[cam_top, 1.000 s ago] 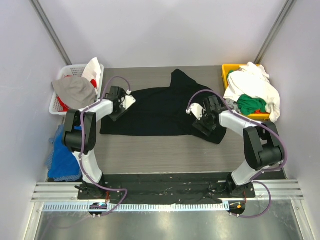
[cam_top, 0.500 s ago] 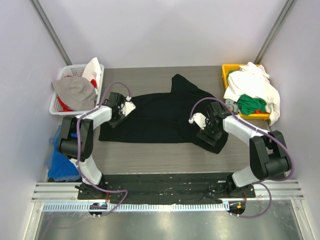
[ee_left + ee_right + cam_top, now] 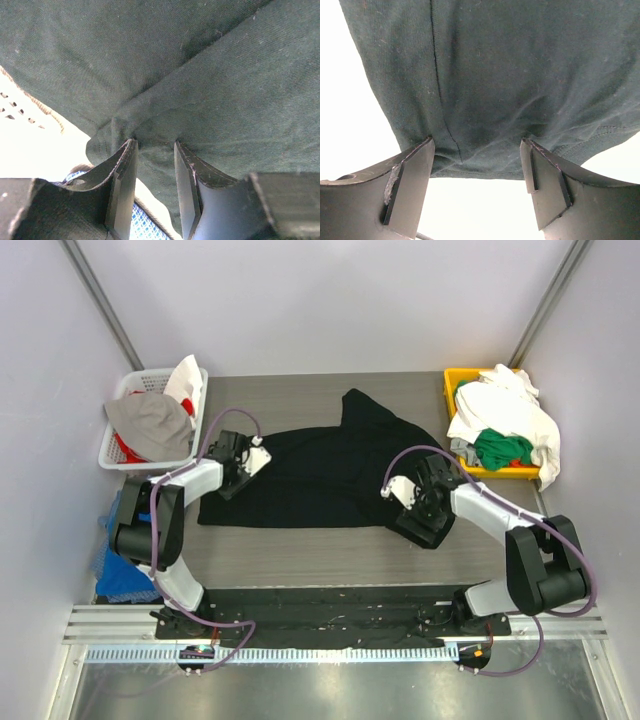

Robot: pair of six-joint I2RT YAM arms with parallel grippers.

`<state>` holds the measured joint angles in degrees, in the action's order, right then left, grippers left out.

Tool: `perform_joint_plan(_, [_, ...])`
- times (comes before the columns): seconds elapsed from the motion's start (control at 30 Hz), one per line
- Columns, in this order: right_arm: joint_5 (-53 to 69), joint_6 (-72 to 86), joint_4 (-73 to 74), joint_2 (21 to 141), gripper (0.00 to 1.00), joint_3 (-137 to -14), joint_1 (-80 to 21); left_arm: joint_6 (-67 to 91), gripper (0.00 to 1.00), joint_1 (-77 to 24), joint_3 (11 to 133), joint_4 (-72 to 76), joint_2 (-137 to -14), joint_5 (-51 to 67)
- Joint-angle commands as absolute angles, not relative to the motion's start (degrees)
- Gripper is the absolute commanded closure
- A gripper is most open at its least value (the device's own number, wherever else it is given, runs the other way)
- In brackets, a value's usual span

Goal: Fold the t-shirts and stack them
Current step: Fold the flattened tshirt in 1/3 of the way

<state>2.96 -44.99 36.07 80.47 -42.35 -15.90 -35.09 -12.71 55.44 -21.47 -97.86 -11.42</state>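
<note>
Where the two arm bases sit along the bottom edge of the top view, a strip of bare grey table [image 3: 300, 545] runs in front of them, and a crumpled blue cloth [image 3: 120, 560] lies off its left edge.

Just above that strip the black t-shirt [image 3: 320, 470] lies spread across the middle of the frame. Its long edge is roughly level and one sleeve peaks up toward the top centre.

The left gripper [image 3: 155, 145] is at the shirt's left end. In its wrist view the jaws are drawn close together, with a puckered fold of the dark fabric pinched between the tips.

The right gripper [image 3: 477, 145] is at the shirt's lower right corner, which sags toward the bottom of the frame. Its fingers [image 3: 410, 185] stand wide apart. The hem and a seam of the shirt stretch flat across the gap between them, and creases fan out from each tip. The cloth looks pressed there, not clamped.

Further back, at the upper left, a white basket [image 3: 110, 455] holds a grey garment [image 3: 150, 420] and other clothes. At the upper right, a yellow bin [image 3: 455, 380] is heaped with a white t-shirt [image 3: 505, 405] and a green t-shirt [image 3: 503, 448], which spill over its right rim.
</note>
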Motion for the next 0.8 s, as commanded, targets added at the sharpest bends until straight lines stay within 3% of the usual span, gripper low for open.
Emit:
perform_joint_plan(0.0, [1.85,-45.62,31.64,78.31,0.22,-41.13,-15.73,-33.49,0.59,-13.01,52.47,-24.35,-98.61,-9.23])
perform_joint_plan(0.47, [0.26,-43.07,21.64,71.63,0.22,-46.59,-15.73,-33.05,0.59,-13.01,52.38,-23.03,-99.84,-9.58])
perform_joint_plan(0.77, [-2.02,-44.03,6.51,80.06,0.22,-39.99,-15.73,-32.78,0.59,-13.10,53.44,-23.73,-100.37,-9.49])
